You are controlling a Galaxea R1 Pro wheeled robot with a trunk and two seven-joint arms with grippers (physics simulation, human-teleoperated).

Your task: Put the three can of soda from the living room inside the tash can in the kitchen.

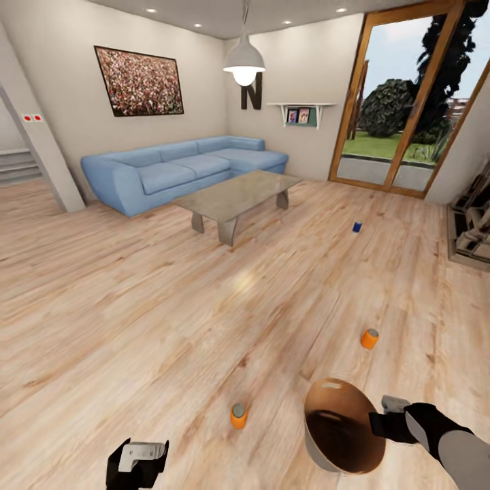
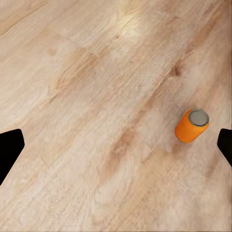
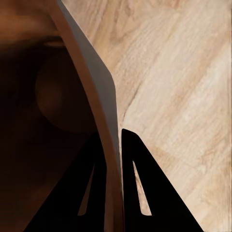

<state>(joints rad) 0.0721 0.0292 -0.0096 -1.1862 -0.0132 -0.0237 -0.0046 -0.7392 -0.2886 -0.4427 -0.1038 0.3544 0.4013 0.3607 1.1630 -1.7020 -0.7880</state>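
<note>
Three soda cans stand on the light wood floor. One orange can point(image 1: 238, 415) point(image 2: 192, 125) is nearest, a little ahead and to the right of my left gripper point(image 1: 139, 463) point(image 2: 116, 150), which is open with nothing between its fingers. A second orange can point(image 1: 369, 338) stands further right, and the blue can point(image 1: 356, 226) is farther off, to the right of the table. My right gripper point(image 1: 374, 425) point(image 3: 113, 159) is shut on the rim of the trash can point(image 1: 340, 425) point(image 3: 92, 96), a grey bin with a glossy brown inside, held tilted above the floor.
A grey low table point(image 1: 238, 194) stands mid-room with the blue corner sofa point(image 1: 177, 167) behind it. Wood-framed glass doors point(image 1: 408, 102) are at the back right, a carved fireplace point(image 1: 473, 228) at the right edge, steps point(image 1: 17, 167) at the left.
</note>
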